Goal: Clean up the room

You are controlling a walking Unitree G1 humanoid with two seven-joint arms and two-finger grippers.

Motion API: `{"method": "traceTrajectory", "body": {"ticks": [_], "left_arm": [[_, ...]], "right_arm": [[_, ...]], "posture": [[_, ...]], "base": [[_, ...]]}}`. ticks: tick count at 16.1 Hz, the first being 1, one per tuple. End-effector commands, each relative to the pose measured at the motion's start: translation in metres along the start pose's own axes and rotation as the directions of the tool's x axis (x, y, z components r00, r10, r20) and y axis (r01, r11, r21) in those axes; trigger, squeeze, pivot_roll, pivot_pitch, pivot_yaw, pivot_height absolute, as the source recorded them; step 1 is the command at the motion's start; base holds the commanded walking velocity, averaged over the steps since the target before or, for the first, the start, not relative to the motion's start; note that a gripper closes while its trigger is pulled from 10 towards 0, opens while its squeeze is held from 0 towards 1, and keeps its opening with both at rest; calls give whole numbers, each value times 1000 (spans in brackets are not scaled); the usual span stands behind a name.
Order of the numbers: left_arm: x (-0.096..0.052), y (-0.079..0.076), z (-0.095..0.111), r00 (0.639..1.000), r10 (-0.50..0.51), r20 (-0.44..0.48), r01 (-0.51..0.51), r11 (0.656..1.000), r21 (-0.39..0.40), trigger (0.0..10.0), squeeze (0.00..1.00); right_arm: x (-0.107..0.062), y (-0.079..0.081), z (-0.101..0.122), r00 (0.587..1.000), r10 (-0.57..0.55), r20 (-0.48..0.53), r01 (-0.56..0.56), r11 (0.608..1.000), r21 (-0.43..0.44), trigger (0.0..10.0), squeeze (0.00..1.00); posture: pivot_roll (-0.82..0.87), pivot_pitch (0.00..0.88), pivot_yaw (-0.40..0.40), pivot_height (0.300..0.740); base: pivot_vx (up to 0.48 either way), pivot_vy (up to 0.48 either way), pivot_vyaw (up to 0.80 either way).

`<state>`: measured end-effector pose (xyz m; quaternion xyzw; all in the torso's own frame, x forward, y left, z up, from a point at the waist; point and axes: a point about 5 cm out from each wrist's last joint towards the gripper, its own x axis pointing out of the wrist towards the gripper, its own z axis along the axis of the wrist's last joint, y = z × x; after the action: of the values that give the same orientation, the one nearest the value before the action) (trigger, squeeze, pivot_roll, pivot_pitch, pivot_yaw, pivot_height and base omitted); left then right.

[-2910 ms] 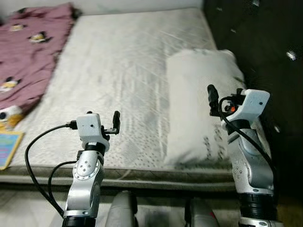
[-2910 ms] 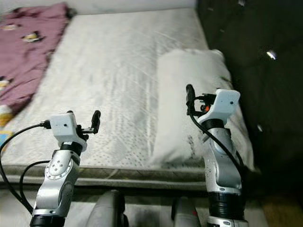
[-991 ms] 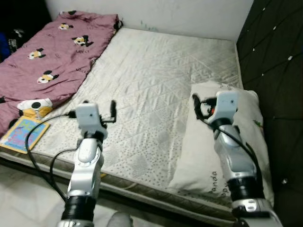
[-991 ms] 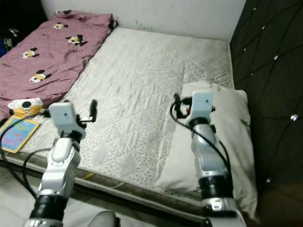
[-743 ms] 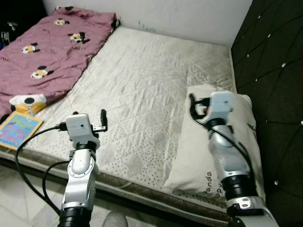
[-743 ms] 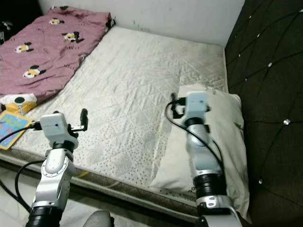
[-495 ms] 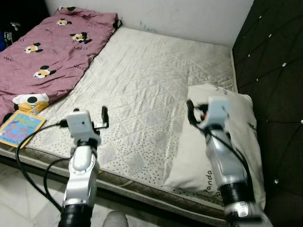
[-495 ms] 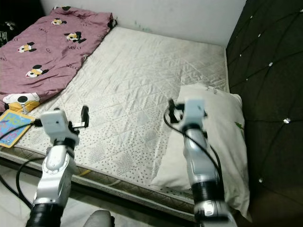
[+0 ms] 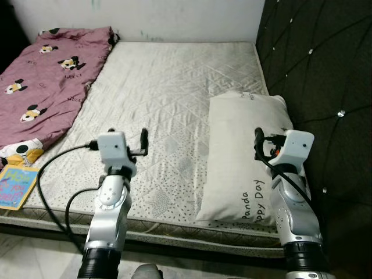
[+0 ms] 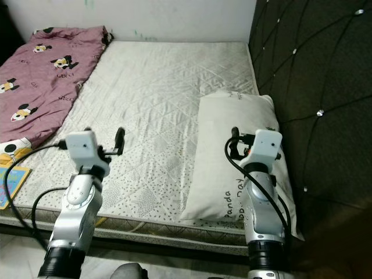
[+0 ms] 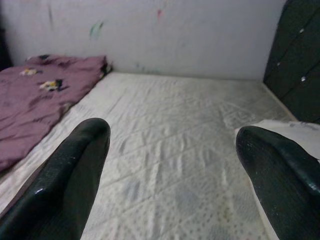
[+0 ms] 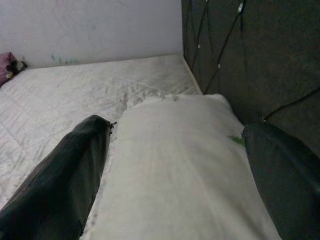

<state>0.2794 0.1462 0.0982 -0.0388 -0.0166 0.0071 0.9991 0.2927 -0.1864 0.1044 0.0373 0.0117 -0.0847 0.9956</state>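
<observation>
A white pillow printed "Panda Day" lies along the right side of the bare mattress, against the dark headboard. A pink blanket with cartoon mice covers the bed's left side. A colourful book rests at the near left corner. My left gripper is held up over the mattress's near edge, open and holding nothing. My right gripper hovers above the pillow's near end, also open with nothing between its fingers.
A dark tufted headboard runs along the right side. A pale wall closes off the far end of the bed. Pale floor shows below the mattress's near edge. A black cable loops off my left arm.
The whole picture has shifted as the camera moved. Both arms keep the same raised pose with fingers apart. Pillow, blanket and book lie where they were.
</observation>
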Motion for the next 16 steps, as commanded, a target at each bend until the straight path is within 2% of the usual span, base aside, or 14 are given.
{"method": "traceTrajectory", "body": {"ticks": [1,3,5,6,7,10,13,16], "left_arm": [[-4,5,-1,1000,11,-14,-11,1000,1,10000,0],[-6,4,-4,1000,7,-25,-7,1000,-3,10000,0],[-7,4,-3,1000,5,-25,-6,1000,-5,10000,0],[-6,4,-1,1000,6,-21,-6,1000,-7,10000,0],[-6,3,0,1000,1,-18,-1,1000,-9,10000,0],[-5,2,5,1000,-12,-12,12,1000,-8,10000,0],[-5,4,5,1000,-5,-13,5,1000,-6,10000,0],[-6,5,4,1000,-1,-18,1,1000,-6,10000,0]], "right_arm": [[-1,3,4,1000,-1,0,1,1000,15,10000,0],[-1,3,-1,1000,-23,-14,23,999,-33,10000,0],[-3,9,-1,999,32,5,-32,999,-41,10000,0],[-3,7,-3,1000,6,-4,-7,998,-68,10000,0],[-3,6,-6,999,7,-37,-9,998,-55,10000,0],[-5,5,-5,998,31,-49,-31,1000,2,10000,0],[-4,5,-4,998,49,-47,-49,999,3,10000,0],[-3,5,-2,997,62,-46,-62,998,-4,10000,0]], "posture": [[-47,0,93,740],[-43,0,90,740],[-40,0,86,740],[-41,0,84,740],[-39,0,82,740],[-38,11,78,740],[-34,16,69,740],[-34,17,63,740]], "base": [[0,0,0],[0,0,0],[0,0,0],[0,0,0],[0,240,0],[0,245,-179],[0,285,-800],[0,333,0]]}}
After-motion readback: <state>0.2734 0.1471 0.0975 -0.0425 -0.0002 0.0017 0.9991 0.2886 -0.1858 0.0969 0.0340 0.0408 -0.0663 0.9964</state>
